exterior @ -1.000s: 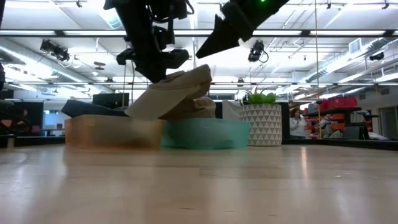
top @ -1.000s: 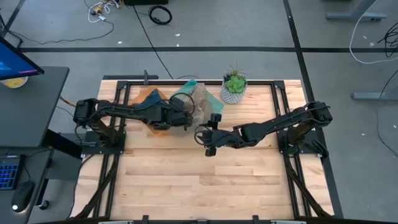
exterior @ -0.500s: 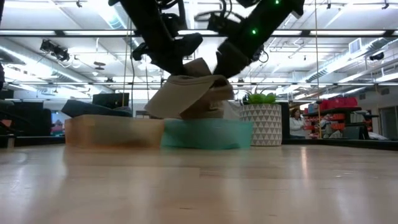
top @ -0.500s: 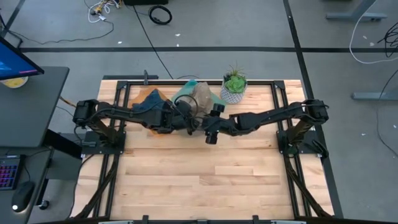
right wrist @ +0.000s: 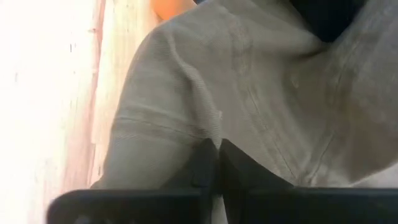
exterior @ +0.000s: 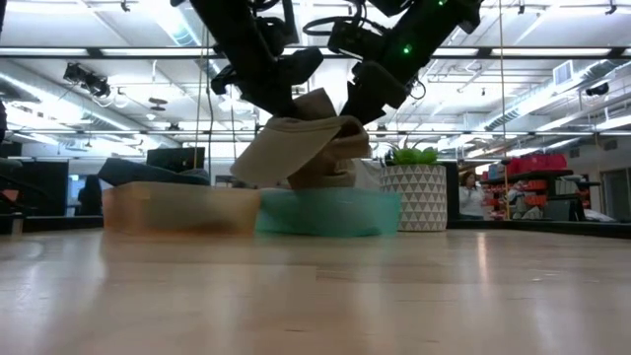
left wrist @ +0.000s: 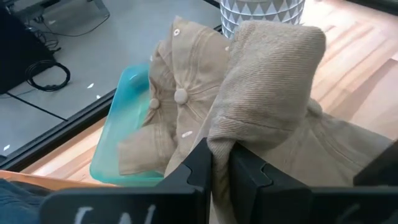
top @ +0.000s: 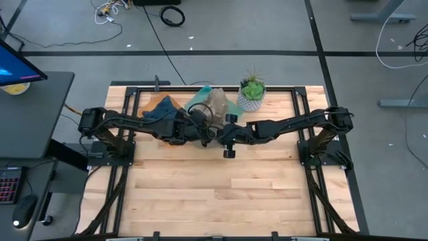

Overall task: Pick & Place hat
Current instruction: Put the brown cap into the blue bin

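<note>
A tan hat [exterior: 296, 148] hangs between my two grippers above a teal bin [exterior: 330, 212] and an orange bin [exterior: 177, 209] at the table's far side. My left gripper [left wrist: 221, 155] is shut on the hat and comes in from the table's left [top: 204, 130]. My right gripper [right wrist: 217, 152] reaches in from the right [top: 221, 132] and is shut on the hat's other side. Another tan cap [left wrist: 177, 93] lies in the teal bin [left wrist: 121, 130]. In the high view the arms hide most of the held hat. My left gripper pinches a fold of the hat's ribbed cloth [left wrist: 219, 138] between its two fingers, slanting down from the table's left. The hat bulges up past the fingers and droops below them. My right gripper pinches the hat's cloth [right wrist: 214, 134] between its two fingers, slanting down from the table's right. The hat hangs between both grippers. Whether its underside rests on the bin's contents cannot be told.
A white patterned pot with a green plant [top: 251, 94] stands just right of the teal bin. Dark blue cloth [top: 160, 107] lies in the orange bin. Bare wooden table [top: 221, 194] stretches toward the near edge. People show in the room beyond [exterior: 471, 197].
My right gripper has gone down to the hat, and has taken hold of it. My left gripper has carried the hat a little toward the right, and the hat's right side now sits higher.
</note>
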